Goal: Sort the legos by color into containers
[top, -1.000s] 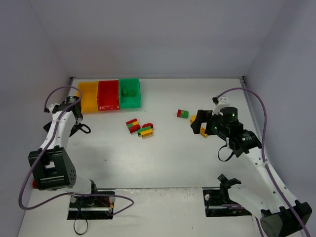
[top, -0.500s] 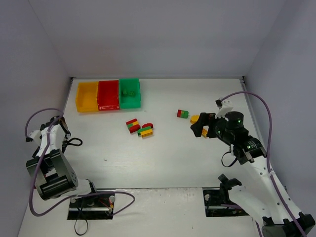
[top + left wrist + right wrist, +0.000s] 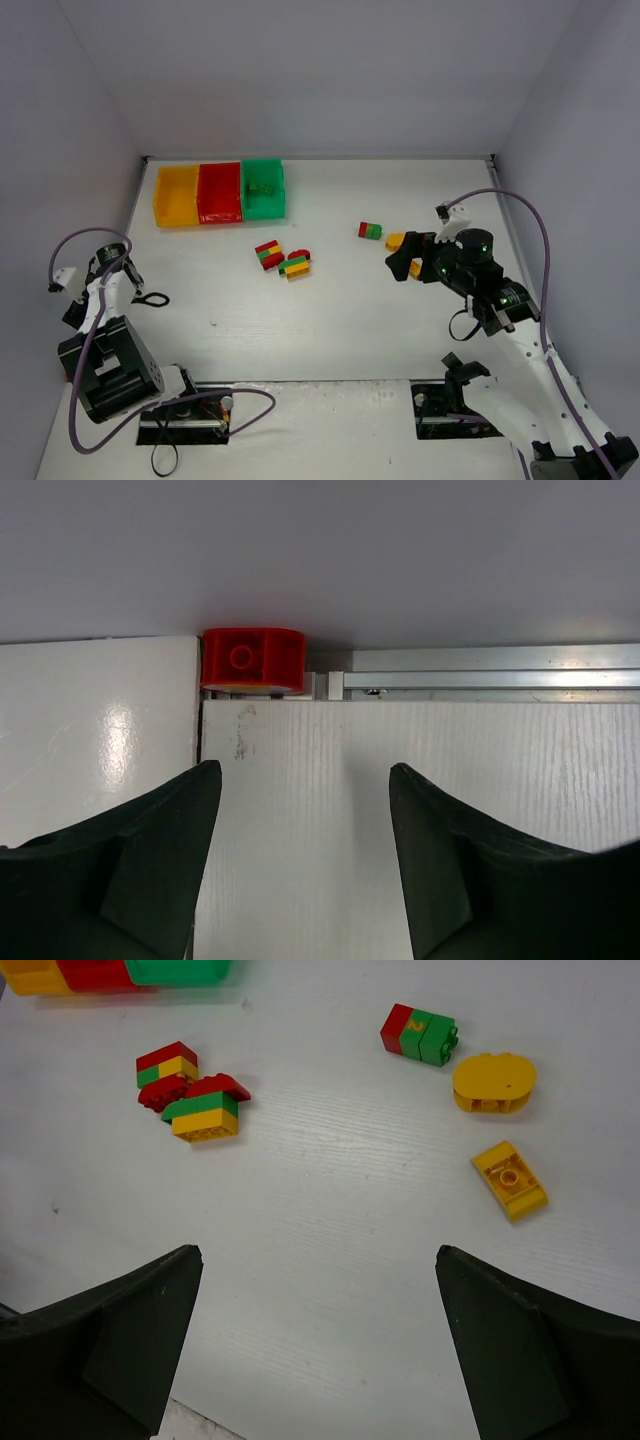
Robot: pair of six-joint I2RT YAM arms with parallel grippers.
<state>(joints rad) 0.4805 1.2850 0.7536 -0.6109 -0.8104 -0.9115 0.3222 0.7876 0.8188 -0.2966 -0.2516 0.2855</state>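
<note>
The containers stand joined at the back left: yellow (image 3: 176, 196), red (image 3: 219, 192), green (image 3: 263, 188); the green one holds a green lego (image 3: 262, 186). Two multicolour clumps (image 3: 268, 254) (image 3: 295, 264) lie mid-table, also the clumps (image 3: 167, 1065) (image 3: 205, 1110) in the right wrist view. A red-green brick (image 3: 418, 1033), a yellow oval brick (image 3: 494, 1082) and a small yellow brick (image 3: 509, 1179) lie ahead of my right gripper (image 3: 318, 1252), which hangs open and empty above bare table. My left gripper (image 3: 305, 770) is open and empty at the near left, low over the table.
A red block (image 3: 252, 660) sits at the table's edge by a metal rail (image 3: 480, 680) and the wall, straight ahead of the left gripper. Walls close in the table on the left, back and right. The arm bases and cables fill the near edge.
The left arm has swung back from beside the yellow container to the near left side, and its jaws have narrowed. The right arm has drawn back slightly to the right. The legos have not moved.
</note>
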